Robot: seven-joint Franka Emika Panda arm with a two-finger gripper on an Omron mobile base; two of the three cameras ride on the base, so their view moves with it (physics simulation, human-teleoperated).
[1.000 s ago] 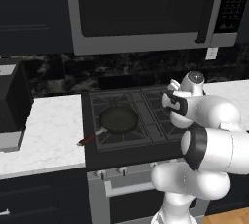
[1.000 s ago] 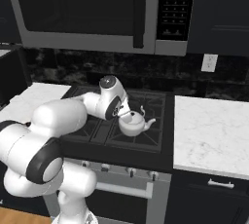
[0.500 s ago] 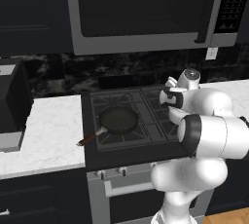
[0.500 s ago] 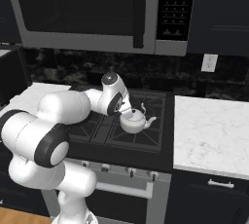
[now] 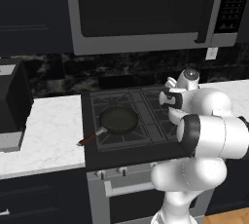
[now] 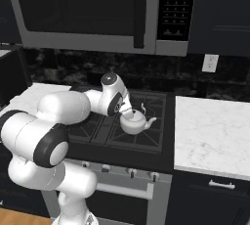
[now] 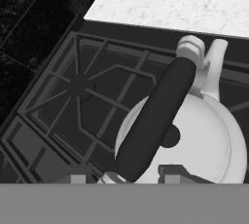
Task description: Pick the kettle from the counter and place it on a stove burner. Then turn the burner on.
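From the left base view, a black gas cooktop (image 5: 131, 121) sits between two stretches of white stone counter (image 5: 44, 135); a dark frying pan (image 5: 118, 120) with a reddish-brown handle rests on the front left grate, its handle pointing out over the counter edge; the white arm (image 5: 209, 130) bends across the right side of the cooktop and hides what lies beneath its hand; a microwave (image 5: 146, 11) hangs above.

From the right base view, the kettle (image 6: 135, 122) (small, squat, white-silver) stands upright on the stove burner (image 6: 139, 131) at the front right of the cooktop, spout pointing right towards the counter; the arm's wrist hovers just above and to the left of the kettle; the gripper (image 6: 128, 113) is close over the handle, though its fingers are too hidden here to judge.

From the hand view, looking down, the kettle's dark arched handle (image 7: 155, 116) runs diagonally across the round white lid; two fingertips (image 7: 172, 173) peek up at the bottom edge near the handle's lower end; whether they are parted or still pinching it I cannot tell.
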